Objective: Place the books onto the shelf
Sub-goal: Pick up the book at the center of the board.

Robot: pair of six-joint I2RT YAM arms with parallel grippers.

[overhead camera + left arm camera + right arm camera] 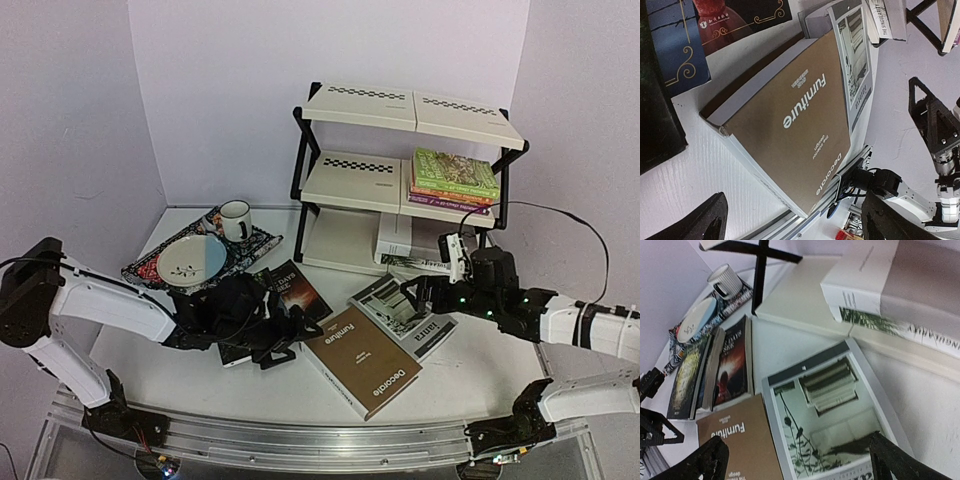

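Your left fingers [705,222], spread wide, hover over the brown Decorate book [362,362], your right fingers [710,460], equally wide, over the grey-white book [405,315], the two lying side by side near the white worktop's [200,385] front edge; pinch at a free edge, clear of the neighbour. The shelf [365,105], part-filled, stands at the back against lilac walls [230,90]

light: bright, even | shadows: soft | wrist views: slightly blurred

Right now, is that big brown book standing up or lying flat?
Lying flat. The brown book rests closed on the table, front cover facing up with its title readable from above.
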